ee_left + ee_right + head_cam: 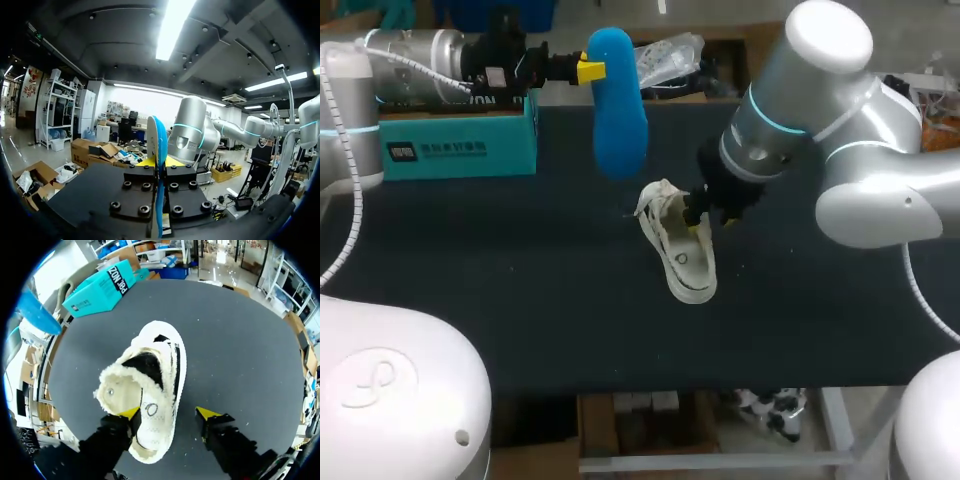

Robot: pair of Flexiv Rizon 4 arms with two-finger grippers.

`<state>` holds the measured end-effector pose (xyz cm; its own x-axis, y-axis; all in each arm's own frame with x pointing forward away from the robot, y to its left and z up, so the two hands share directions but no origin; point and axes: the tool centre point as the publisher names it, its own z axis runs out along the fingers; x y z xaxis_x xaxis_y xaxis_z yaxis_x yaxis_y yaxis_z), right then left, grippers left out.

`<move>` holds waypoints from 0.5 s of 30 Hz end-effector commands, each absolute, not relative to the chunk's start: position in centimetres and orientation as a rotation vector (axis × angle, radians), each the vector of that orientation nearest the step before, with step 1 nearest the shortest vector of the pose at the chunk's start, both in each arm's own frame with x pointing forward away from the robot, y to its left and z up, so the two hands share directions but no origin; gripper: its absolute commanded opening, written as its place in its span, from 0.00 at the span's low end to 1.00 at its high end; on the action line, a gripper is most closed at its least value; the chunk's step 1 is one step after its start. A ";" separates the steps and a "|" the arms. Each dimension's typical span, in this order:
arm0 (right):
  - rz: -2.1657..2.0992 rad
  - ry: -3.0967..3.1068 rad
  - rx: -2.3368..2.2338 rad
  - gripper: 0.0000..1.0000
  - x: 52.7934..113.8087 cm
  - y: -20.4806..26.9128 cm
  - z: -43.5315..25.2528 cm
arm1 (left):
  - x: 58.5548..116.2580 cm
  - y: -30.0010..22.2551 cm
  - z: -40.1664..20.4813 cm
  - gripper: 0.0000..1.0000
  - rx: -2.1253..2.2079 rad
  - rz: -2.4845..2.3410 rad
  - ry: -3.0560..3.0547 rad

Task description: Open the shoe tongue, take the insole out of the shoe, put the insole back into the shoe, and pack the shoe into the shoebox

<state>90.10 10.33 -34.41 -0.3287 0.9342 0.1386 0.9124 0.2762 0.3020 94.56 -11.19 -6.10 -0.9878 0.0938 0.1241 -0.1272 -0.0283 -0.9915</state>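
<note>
left gripper [588, 70] is clamping the blue insole [618, 110], upper middle. right gripper [169, 413] is gaping around the shoe [145, 385], so insertion risks shoving it.

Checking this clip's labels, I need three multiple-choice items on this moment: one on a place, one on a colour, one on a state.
1. Where is the blue foam insole?
A. Inside the shoe
B. In the left claw, held above the dark table
C. On top of the box

2. What colour is the cardboard shoebox?
A. Teal
B. Red
C. Yellow

3. How is the right claw?
A. Shut on the insole
B. Open at the cream fleece-lined shoe
C. Out of view

Key: 1 B, the head view shows the insole clamped in that claw, off the table; 2 A, head and right wrist views both show teal; 3 B, one yellow tip stands clear of the shoe.
</note>
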 end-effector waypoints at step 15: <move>0.859 2.483 1.932 1.00 87.3 10.2 -30.2 | 93.0 -11.1 -8.3 0.00 0.037 2.181 -2.058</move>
